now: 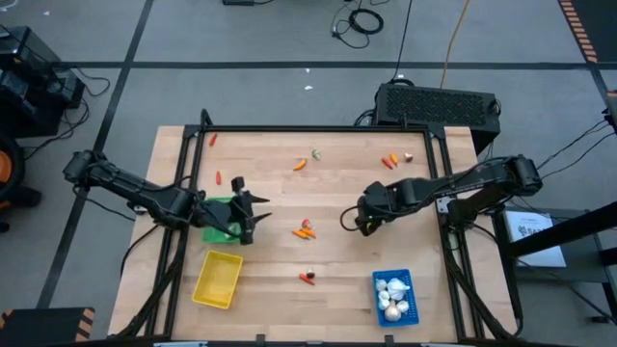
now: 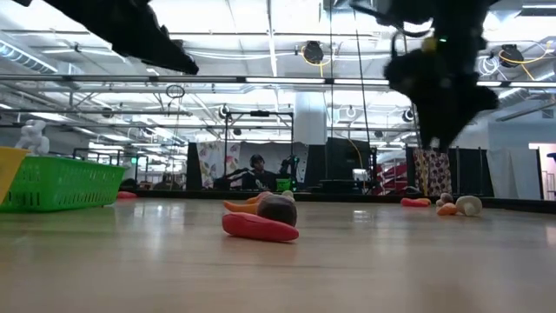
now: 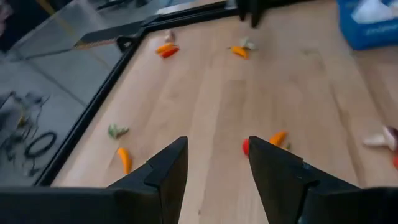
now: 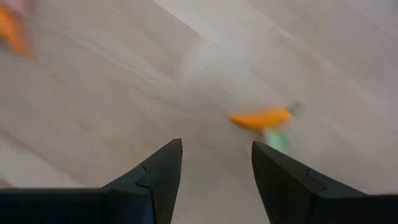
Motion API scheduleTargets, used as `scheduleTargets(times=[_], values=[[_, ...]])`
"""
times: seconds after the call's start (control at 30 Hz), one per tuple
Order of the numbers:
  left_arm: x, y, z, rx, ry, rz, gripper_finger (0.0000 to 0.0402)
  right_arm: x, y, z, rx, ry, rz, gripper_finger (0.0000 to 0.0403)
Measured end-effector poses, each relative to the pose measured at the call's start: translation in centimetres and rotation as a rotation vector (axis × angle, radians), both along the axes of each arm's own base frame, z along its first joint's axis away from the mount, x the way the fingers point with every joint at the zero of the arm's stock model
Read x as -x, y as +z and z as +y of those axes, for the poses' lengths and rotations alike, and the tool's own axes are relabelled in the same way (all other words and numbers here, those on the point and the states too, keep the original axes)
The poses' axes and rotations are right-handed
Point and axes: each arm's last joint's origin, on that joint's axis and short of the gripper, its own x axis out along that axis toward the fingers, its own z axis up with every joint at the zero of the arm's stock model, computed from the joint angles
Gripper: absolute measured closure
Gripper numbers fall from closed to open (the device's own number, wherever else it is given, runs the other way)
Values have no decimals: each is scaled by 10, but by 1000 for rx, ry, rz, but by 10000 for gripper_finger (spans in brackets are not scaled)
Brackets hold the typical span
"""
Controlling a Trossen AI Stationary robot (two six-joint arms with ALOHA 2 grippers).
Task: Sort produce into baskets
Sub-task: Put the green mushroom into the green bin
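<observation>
High view, left to right: the left gripper (image 1: 253,214) is moving over the green basket (image 1: 220,214), fingers spread apart and nothing held. Just below it sits the yellow basket (image 1: 218,279), which looks empty. Mid-table, a small clump of orange and red pieces (image 1: 306,230) is found between the two arms, and the right gripper (image 1: 359,224) is hung just to its right, also spread and empty. In the right wrist view an orange carrot piece (image 4: 261,118) is seen lying crosswise just ahead of the fingers, so the right arm is probably nearer. The blue basket (image 1: 393,295) holds white bulbs. The table (image 1: 280,198) is pale wood, with grey floor and cables around it.
</observation>
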Motion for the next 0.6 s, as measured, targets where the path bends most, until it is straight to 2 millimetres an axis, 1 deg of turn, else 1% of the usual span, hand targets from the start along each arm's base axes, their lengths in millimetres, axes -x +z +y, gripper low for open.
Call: scheduleTargets(times=[0.1, 0.2, 0.43, 0.6], values=[[0, 0, 0, -27, -48, 16, 226, 7, -4, -1, 6, -29, 62, 218], [-2, -1, 1, -31, -40, 22, 226, 14, -12, -2, 12, -31, 113, 218], [-6, -9, -1, -26, -66, 65, 226, 23, -38, -3, 29, 13, 133, 218], [-11, -16, 1, -34, -53, 100, 226, 29, -54, -9, 74, 20, 131, 218]])
